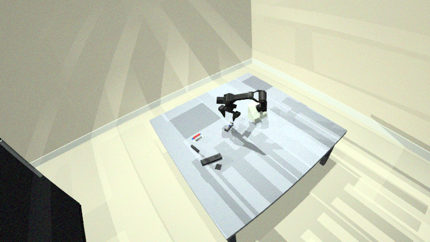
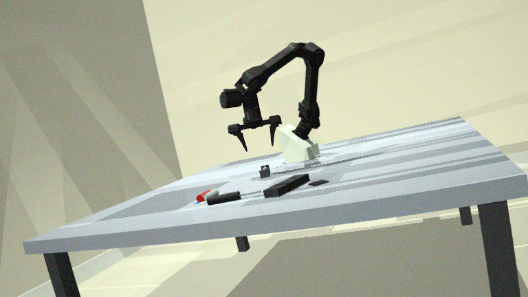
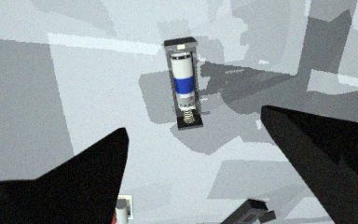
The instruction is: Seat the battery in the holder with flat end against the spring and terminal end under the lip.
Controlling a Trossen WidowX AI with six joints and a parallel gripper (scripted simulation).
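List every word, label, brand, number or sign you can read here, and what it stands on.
None can be read.
Battery: dark specks near the spring end, too small to tell whether they are print.
Remote: marks on its top, too small to read.
Holder: no text visible.
Screwdriver: no text visible.
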